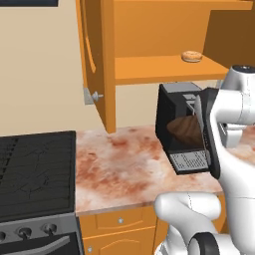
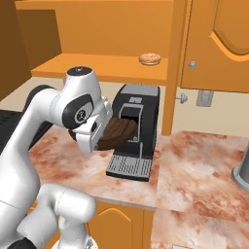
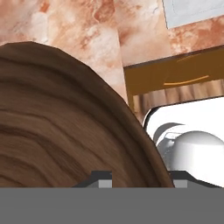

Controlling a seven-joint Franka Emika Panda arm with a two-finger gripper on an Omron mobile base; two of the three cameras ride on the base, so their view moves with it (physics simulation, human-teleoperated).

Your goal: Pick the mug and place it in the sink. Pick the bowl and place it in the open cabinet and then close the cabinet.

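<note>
Left base view: bowl (image 1: 185, 128) is off the counter (image 1: 119, 169), below the cabinet (image 1: 164, 67) shelf. Right base view: arm carrying it. Hand view: gripper (image 3: 136, 178) clamps the rim. Bowl-to-cabinet step; next, probably lift onto the shelf.

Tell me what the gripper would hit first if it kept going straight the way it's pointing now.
Probably the marble counter. The hand view looks past the held bowl at the countertop, so the gripper seems aimed downward. Depth is unclear, and the bowl would likely touch down first.
</note>
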